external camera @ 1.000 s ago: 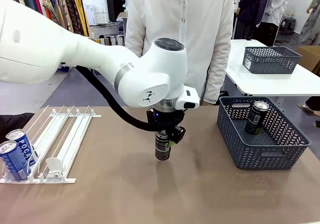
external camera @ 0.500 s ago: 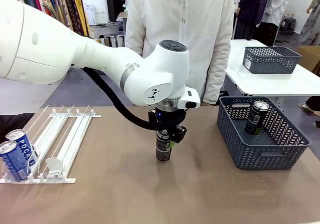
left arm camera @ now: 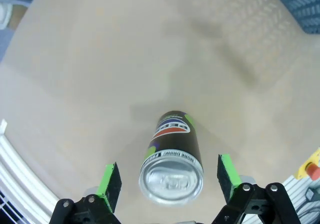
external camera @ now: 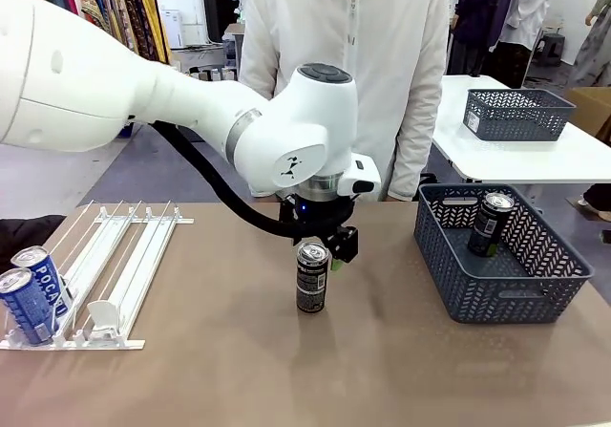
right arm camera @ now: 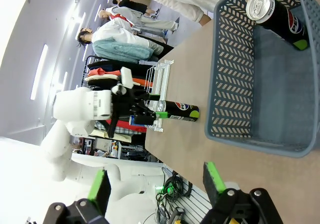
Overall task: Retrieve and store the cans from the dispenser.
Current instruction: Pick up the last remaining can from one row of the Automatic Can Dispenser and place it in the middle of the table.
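Brown table [external camera: 239, 370] holds a dark can [external camera: 311, 277] under the wide-open left claw [left arm camera: 168, 178]; right claw [right arm camera: 156, 176] gapes facing basket [external camera: 496, 288].

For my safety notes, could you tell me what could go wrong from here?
The open left gripper hangs close over the dark can; drifting sideways, it might clip the top and tip it.
The can stands free mid-table, outside the basket; a knock could roll it away.

Blue can [external camera: 43, 276], front view: white lettering, "POCA" legible, remainder turned away. Dark can [left arm camera: 172, 156], left wrist view: red-white-blue round logo; print below the rim too small to read.
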`<move>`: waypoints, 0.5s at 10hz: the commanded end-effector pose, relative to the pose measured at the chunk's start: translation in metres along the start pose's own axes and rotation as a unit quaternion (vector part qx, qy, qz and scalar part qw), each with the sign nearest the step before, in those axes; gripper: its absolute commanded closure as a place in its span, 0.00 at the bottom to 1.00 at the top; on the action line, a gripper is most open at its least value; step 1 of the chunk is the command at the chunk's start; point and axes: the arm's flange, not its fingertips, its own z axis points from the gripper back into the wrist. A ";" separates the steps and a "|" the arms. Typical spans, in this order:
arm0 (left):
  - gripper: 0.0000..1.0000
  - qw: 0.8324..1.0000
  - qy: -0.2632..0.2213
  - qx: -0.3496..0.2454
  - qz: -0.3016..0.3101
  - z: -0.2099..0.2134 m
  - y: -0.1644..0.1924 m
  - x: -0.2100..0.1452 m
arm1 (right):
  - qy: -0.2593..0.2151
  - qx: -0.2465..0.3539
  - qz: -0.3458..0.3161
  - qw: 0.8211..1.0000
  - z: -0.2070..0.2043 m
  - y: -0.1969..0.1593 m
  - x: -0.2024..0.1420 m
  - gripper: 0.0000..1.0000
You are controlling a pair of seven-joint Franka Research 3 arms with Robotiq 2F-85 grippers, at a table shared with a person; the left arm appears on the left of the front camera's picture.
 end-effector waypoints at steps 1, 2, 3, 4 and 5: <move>0.00 0.997 -0.030 0.007 0.066 0.044 0.010 -0.028 | 0.005 0.002 0.007 1.000 0.003 0.001 0.000 0.00; 0.00 0.995 -0.023 -0.018 0.096 0.076 0.022 -0.046 | 0.005 0.002 0.007 1.000 0.003 0.001 0.000 0.00; 0.00 0.992 0.005 -0.038 0.119 0.109 0.043 -0.071 | 0.005 0.002 0.007 1.000 0.003 0.001 0.000 0.00; 0.00 0.988 0.005 -0.089 0.125 0.133 0.067 -0.096 | 0.005 0.002 0.007 1.000 0.003 0.001 0.000 0.00; 0.00 0.979 -0.007 -0.150 0.136 0.155 0.094 -0.126 | 0.005 0.002 0.007 1.000 0.003 0.001 0.000 0.00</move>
